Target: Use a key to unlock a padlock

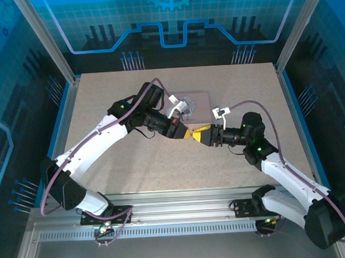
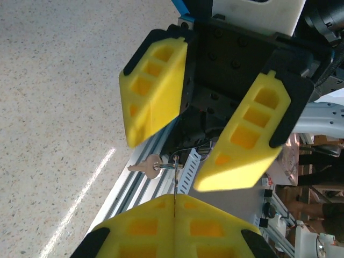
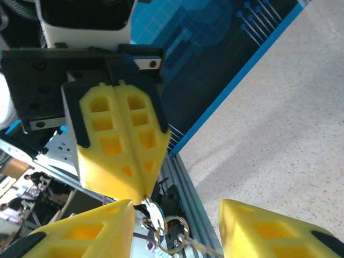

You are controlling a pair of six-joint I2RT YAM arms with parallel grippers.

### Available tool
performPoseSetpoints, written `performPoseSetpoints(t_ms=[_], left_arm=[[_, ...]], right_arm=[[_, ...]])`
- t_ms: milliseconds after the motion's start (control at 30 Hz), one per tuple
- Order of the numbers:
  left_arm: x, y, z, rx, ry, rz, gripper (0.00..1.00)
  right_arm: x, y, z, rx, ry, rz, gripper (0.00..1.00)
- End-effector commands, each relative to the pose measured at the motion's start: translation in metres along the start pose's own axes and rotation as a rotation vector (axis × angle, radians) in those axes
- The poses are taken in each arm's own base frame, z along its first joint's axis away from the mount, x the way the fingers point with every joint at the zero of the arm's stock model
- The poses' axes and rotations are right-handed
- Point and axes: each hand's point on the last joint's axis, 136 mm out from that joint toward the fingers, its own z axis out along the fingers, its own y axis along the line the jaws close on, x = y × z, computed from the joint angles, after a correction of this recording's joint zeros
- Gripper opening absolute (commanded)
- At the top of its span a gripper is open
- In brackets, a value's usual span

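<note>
My left gripper [image 2: 174, 207] was pinched fully together on the key [image 2: 175, 185]. Its thin silvery blade, seen edge-on, stood straight out of the seam between the two pads. At the blade's far end sat a small wire ring [image 2: 166, 166], and a spare key [image 2: 146, 167] with a rounded head hung sideways from it, so I counted two keys on one ring.

My right gripper [image 3: 176, 220] faced the left one tip to tip. Its fingers stood moderately apart and gripped nothing, with the ring and keys hanging in the gap between them.

All four fingers [image 2: 156, 86] were bright yellow wedges, matte and foam-like. Each was moulded with a column of squarish pockets and seated in a black mount.

From above, both grippers met just in front of a flat, pinkish, rectangular box [image 1: 203, 98], which lay right beyond their tips. The table [image 1: 163, 170] under them was a speckled beige slab, smooth and stone-like. Behind my two arm bases ran a slotted aluminium rail [image 1: 182, 209]. Past the table's edge stood a glossy blue panel [image 3: 215, 54] printed with circuit-style lines and dots.
</note>
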Motion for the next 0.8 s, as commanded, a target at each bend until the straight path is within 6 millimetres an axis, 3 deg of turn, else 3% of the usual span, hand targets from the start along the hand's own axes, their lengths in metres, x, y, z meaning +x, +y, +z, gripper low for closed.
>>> performPoseSetpoints(t_ms=[0, 400, 600, 767], left_arm=[[0.001, -0.018, -0.006, 0.045, -0.009, 0.036, 0.0], [0.004, -0.02, -0.009, 0.039, -0.012, 0.054, 0.0], [0.004, -0.02, -0.008, 0.043, -0.007, 0.056, 0.0], [0.0, -0.021, -0.01, 0.038, -0.027, 0.067, 0.02]], right_arm=[[-0.005, 0.018, 0.003, -0.044, 0.016, -0.054, 0.43], [0.002, 0.023, 0.001, -0.054, 0.043, -0.074, 0.23], [0.003, 0.028, -0.002, -0.06, 0.044, -0.102, 0.01], [0.002, 0.028, -0.002, -0.054, 0.037, -0.115, 0.0]])
